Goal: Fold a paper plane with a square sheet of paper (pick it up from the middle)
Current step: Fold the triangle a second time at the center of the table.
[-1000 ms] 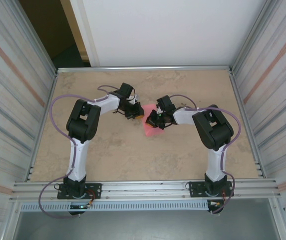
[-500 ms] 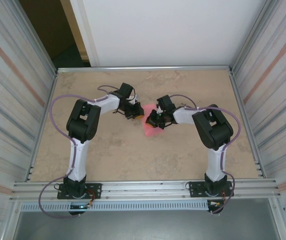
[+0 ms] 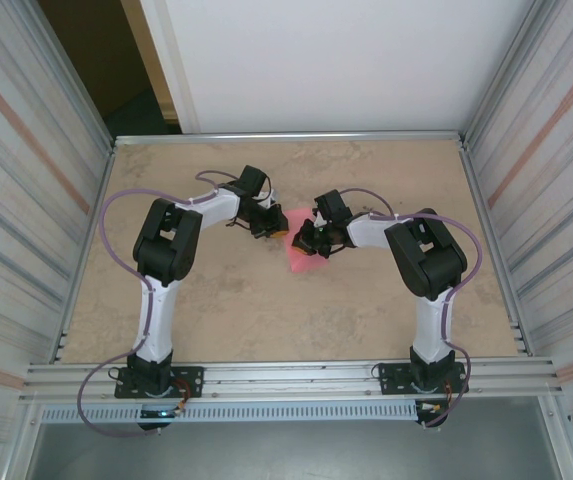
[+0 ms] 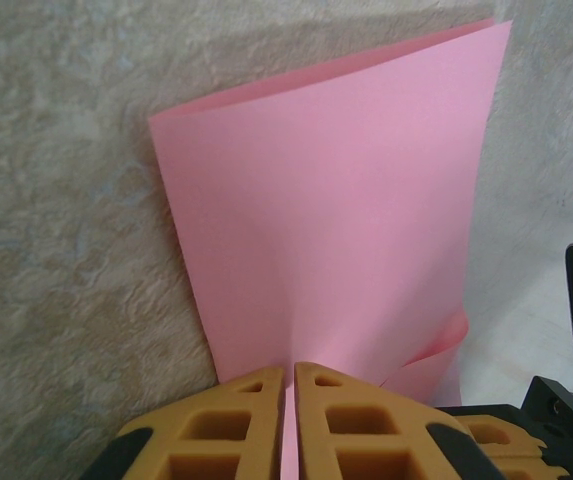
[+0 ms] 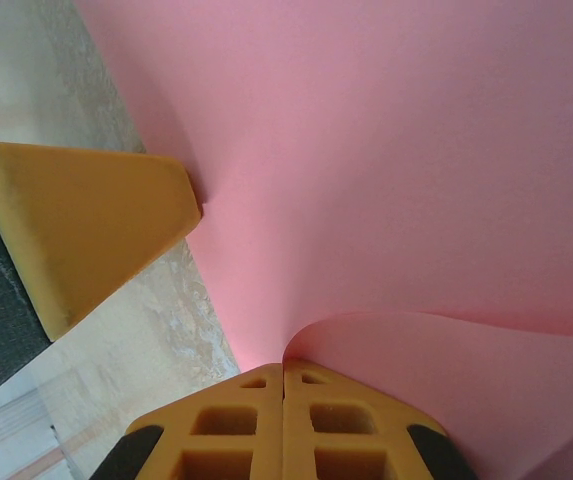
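Two-handed, with left hand (image 4: 288, 385) and right hand (image 5: 283, 380) each clamped on the paper (image 4: 336, 200), draw its curled part flat and match edges before creasing against the worktop (image 4: 56, 200).

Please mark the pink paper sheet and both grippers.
pink paper sheet (image 4: 326, 200), left wrist view, its flat middle
left gripper (image 4: 288, 378), left wrist view, between fingertips
right gripper (image 5: 283, 372), right wrist view, between fingertips

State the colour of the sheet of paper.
Plain pink sheet of paper, unmarked; best seen from the left wrist.
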